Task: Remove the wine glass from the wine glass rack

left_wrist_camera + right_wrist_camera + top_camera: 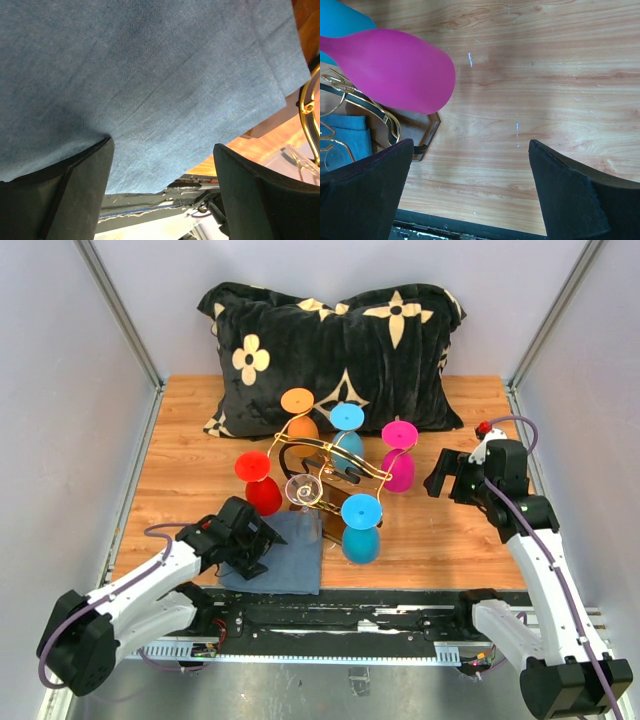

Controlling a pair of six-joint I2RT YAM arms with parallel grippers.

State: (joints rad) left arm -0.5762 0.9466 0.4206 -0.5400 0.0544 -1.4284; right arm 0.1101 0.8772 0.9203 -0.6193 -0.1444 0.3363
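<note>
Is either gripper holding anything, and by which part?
Nothing is held. The left gripper is open over the blue cloth; the right gripper is open above the table.

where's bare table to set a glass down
Bare table: front right, between the near blue glass and the right arm; also left of the red glass. Crowded: the middle, around the wine glass rack; the pillow fills the back, the blue cloth the front left.
</note>
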